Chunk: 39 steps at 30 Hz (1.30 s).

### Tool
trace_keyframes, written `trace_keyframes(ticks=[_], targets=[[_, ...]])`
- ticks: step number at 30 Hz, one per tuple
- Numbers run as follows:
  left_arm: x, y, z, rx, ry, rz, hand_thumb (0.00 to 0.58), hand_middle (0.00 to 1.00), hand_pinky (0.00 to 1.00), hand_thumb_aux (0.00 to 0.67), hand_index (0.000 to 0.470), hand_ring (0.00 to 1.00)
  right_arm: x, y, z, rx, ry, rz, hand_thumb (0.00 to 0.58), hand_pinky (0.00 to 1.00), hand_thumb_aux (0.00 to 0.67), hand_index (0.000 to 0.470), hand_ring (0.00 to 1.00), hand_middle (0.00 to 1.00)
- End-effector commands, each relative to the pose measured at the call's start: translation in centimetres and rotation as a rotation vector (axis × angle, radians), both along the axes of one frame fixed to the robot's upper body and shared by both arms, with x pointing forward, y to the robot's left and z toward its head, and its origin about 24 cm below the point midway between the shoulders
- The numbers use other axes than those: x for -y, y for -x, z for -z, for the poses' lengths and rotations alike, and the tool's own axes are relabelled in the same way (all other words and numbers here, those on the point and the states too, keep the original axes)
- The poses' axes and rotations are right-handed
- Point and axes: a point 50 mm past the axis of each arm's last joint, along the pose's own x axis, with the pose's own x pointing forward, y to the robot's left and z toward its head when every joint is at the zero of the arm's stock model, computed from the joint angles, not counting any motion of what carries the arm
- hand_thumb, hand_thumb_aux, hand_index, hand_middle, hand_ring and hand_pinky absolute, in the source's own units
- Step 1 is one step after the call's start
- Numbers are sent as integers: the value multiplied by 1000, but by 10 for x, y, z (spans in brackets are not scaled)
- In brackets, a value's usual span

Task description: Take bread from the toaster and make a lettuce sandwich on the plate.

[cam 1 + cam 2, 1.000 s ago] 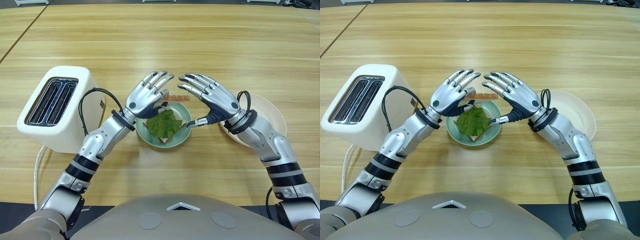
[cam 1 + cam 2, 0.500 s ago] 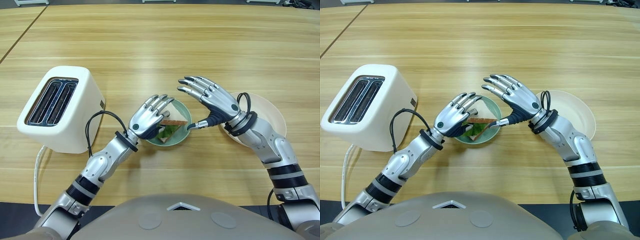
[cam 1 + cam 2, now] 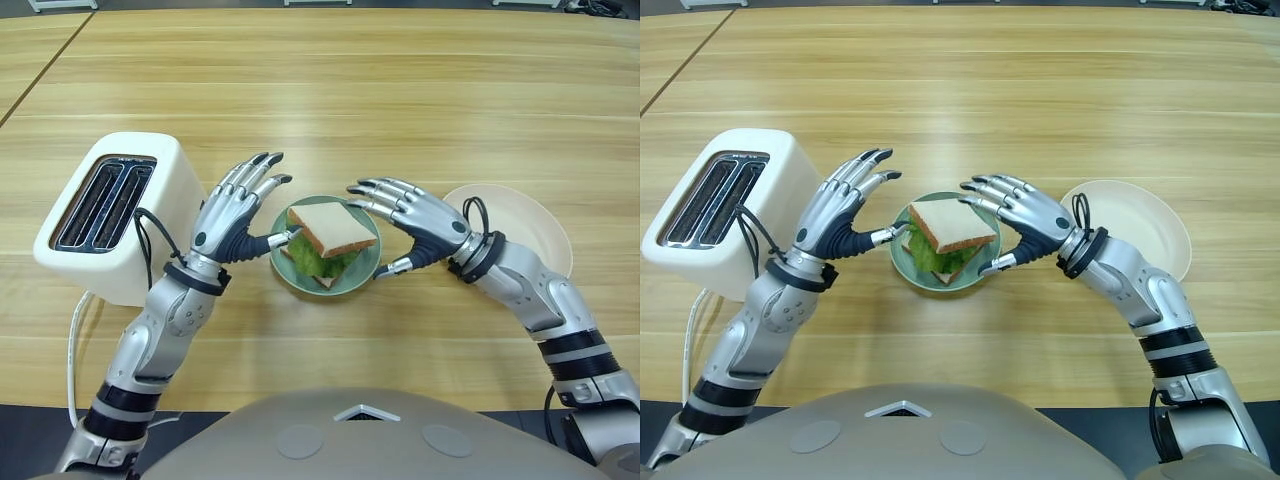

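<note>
Wooden desk (image 3: 400, 90), inspected at sandwich assembly.

Change noted: a second ago the lettuce (image 3: 322, 263) lay uncovered on the plate (image 3: 345, 285) with both hands raised over it. Now the top slice of bread (image 3: 330, 225) rests on the lettuce, green showing beneath its near edge.

The left robot hand (image 3: 228, 215) has withdrawn to the plate's left, between it and the toaster (image 3: 105, 215), fingers spread and holding nothing. The right robot hand (image 3: 420, 215) has lowered beside the plate's right, also spread and empty.

Judgement: the sandwich appears complete, with the top slice still to be adjusted.

Views compared: the left eye view puts the left thumb tip across the rim against the bread. The right eye view sets it at the rim, so contact is unconfirmed.
</note>
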Motion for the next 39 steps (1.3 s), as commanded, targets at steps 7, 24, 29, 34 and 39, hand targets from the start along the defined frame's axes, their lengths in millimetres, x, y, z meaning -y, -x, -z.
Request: trace_keyframes(ticks=[7, 24, 29, 34, 39], targets=[[-27, 30, 18, -314, 28, 102, 304, 0, 0, 208, 146, 0, -28, 5, 35, -147, 75, -157, 0, 0, 0, 0, 0, 0], [-38, 38, 37, -459, -110, 168, 0, 0, 0, 0, 0, 0, -25, 8, 25, -138, 56, -154, 0, 0, 0, 0, 0, 0], [-37, 32, 37, -428, -150, 188, 0, 0, 0, 0, 0, 0, -10, 2, -16, -71, -115, -92, 0, 0, 0, 0, 0, 0], [-35, 32, 31, -410, -165, 204, 0, 110, 110, 0, 0, 110, 21, 19, -4, -255, 70, -70, 49, 694, 29, 20, 694, 694], [-32, 49, 35, -559, -174, 313, 580, 1000, 1000, 670, 470, 1000, 28, 42, 15, -469, 198, -137, 580, 1000, 670, 470, 1000, 1000]])
